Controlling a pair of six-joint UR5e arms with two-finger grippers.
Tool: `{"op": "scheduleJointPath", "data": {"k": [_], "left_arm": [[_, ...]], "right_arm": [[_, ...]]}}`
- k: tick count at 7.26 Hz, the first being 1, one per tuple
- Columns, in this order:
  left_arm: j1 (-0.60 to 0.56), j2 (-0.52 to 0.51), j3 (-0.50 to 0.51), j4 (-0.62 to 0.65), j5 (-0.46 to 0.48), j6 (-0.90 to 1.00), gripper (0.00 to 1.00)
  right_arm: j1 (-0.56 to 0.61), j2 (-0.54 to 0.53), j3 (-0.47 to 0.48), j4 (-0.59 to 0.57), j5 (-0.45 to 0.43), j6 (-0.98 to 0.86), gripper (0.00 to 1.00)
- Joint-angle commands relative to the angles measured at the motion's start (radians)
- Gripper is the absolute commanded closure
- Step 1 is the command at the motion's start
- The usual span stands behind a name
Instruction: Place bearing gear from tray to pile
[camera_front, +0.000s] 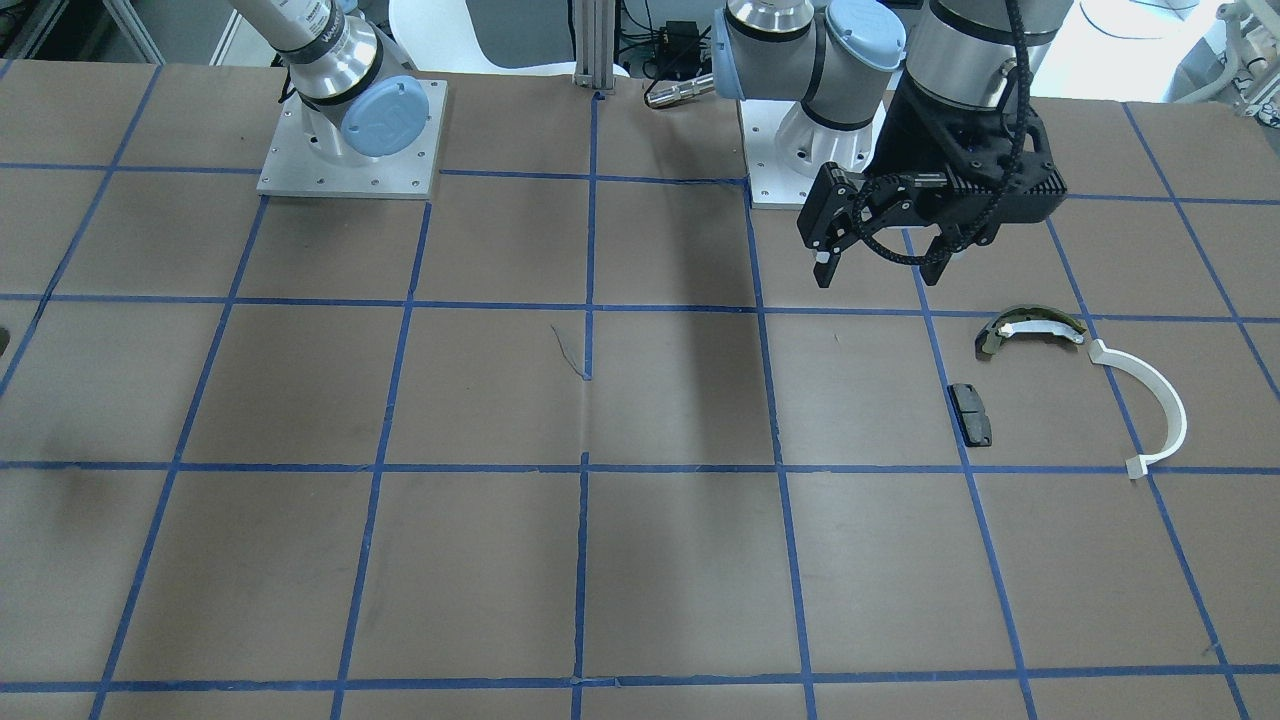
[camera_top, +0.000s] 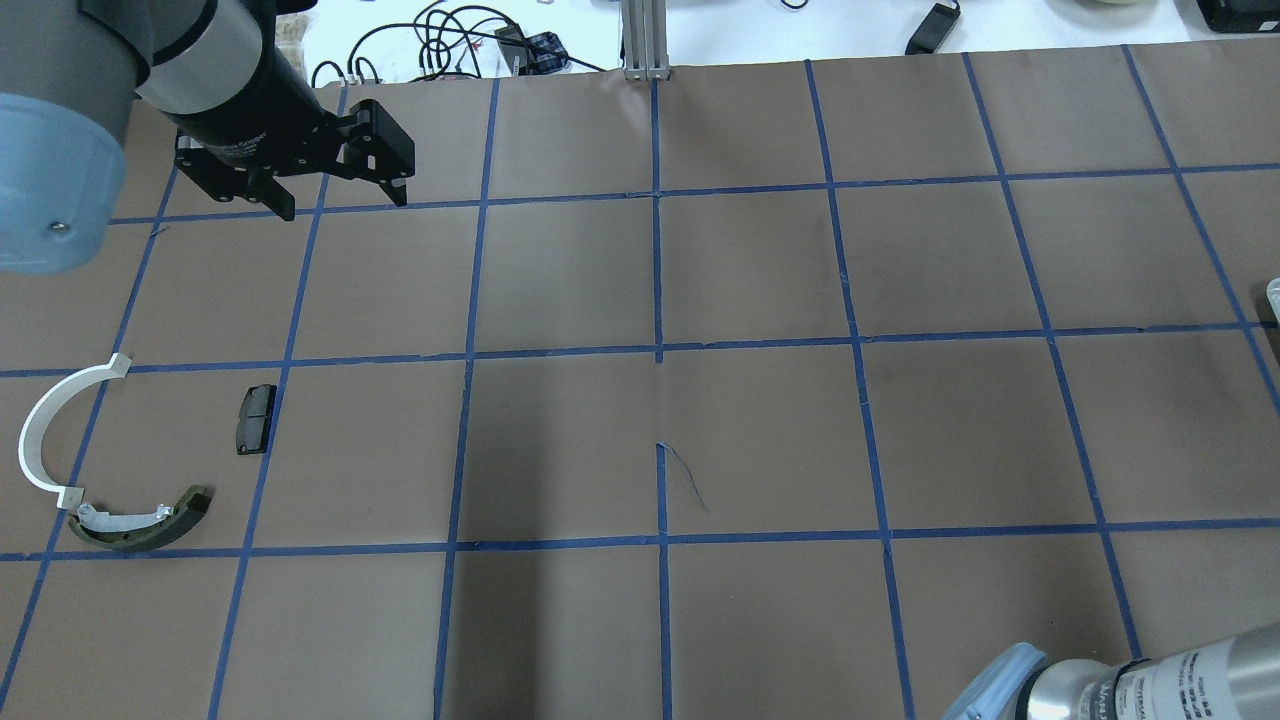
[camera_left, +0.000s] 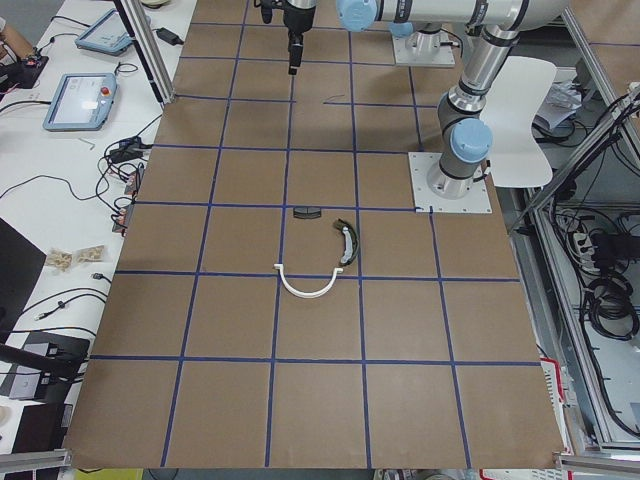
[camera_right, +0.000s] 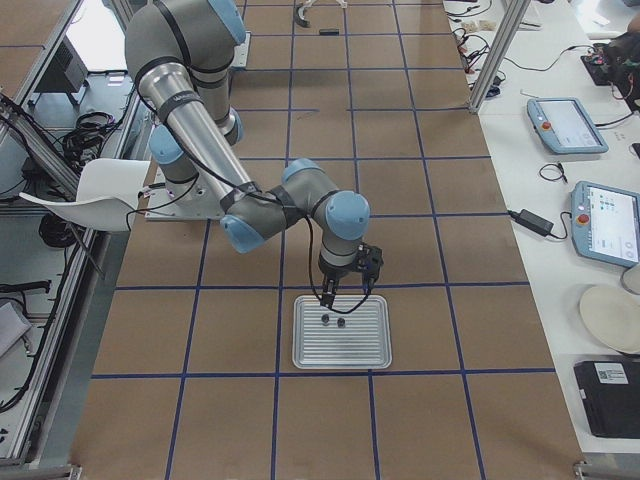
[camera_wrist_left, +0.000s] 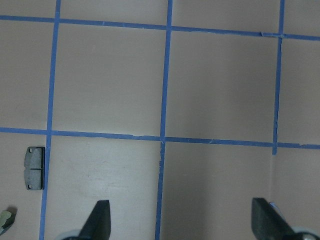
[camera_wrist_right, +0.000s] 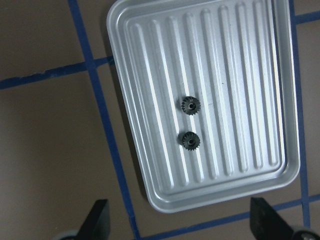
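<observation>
- Front-facing view: the left gripper (camera_front: 881, 272) hangs above the brown table (camera_front: 500, 560), fingers spread wide with nothing between them. The pile (camera_front: 1097, 350) lies toward the table's left end. It is made up of an olive-and-white shoe (camera_front: 1030, 328), a white arc (camera_front: 1178, 420) meeting the shoe's tip, and a black pad (camera_front: 971, 414) a little apart. Only these three parts show there.
- Overhead view: the left gripper (camera_top: 342, 200) is again wide and empty over the table's left half. The white arc (camera_top: 30, 430), shoe (camera_top: 140, 522) and pad (camera_top: 255, 418) sit close to the left edge. Only part of the right arm (camera_top: 1150, 680) shows, at the near right corner, and its gripper is out of view.
- Left-end view: the pile sits midway between the long edges. The left gripper is too small here to judge its gap.
- Right-end view: the right gripper (camera_right: 345, 297) hovers well above a ribbed metal tray (camera_right: 340, 355) near the table's right end. The pile is well apart, at the far end.
- Left wrist view: two fingertips (camera_wrist_left: 100, 220) stand wide apart over bare table, with the pad (camera_wrist_left: 34, 167) off to one side.
- Right wrist view: the fingertips (camera_wrist_right: 99, 220) are wide apart and hold nothing. Below them a gear (camera_wrist_right: 190, 105) and a second gear (camera_wrist_right: 190, 141) lie near the tray's (camera_wrist_right: 240, 75) middle, close together but not touching. As far as I can judge, no transfer has begun. A gear has yet to be grasped, lifted, carried the table's length and set down by the pile.
</observation>
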Motion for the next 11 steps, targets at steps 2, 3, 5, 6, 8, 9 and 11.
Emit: {"op": "scheduleJointPath", "data": {"k": [2,3,5,6,8,9,11], "left_arm": [[0.0,0.0,0.0,0.0,0.0,0.0,0.0],[0.0,0.0,0.0,0.0,0.0,-0.002,0.0],[0.0,0.0,0.0,0.0,0.0,-0.002,0.0],[0.0,0.0,0.0,0.0,0.001,0.0,0.0],[0.0,0.0,0.0,0.0,0.0,0.0,0.0],[0.0,0.0,0.0,0.0,0.0,0.0,0.0],[0.0,0.0,0.0,0.0,0.0,0.0,0.0]], "right_arm": [[-0.004,0.128,-0.009,-0.115,0.008,-0.003,0.08],[-0.004,0.163,-0.039,-0.135,0.009,0.0,0.12],[-0.004,0.203,-0.063,-0.135,0.012,0.003,0.26],[-0.004,0.205,-0.06,-0.135,0.014,0.009,0.26],[-0.004,0.215,-0.06,-0.135,0.069,0.024,0.35],[-0.004,0.226,-0.061,-0.137,0.068,0.021,0.41],[-0.004,0.234,-0.058,-0.163,0.055,0.023,0.41]]}}
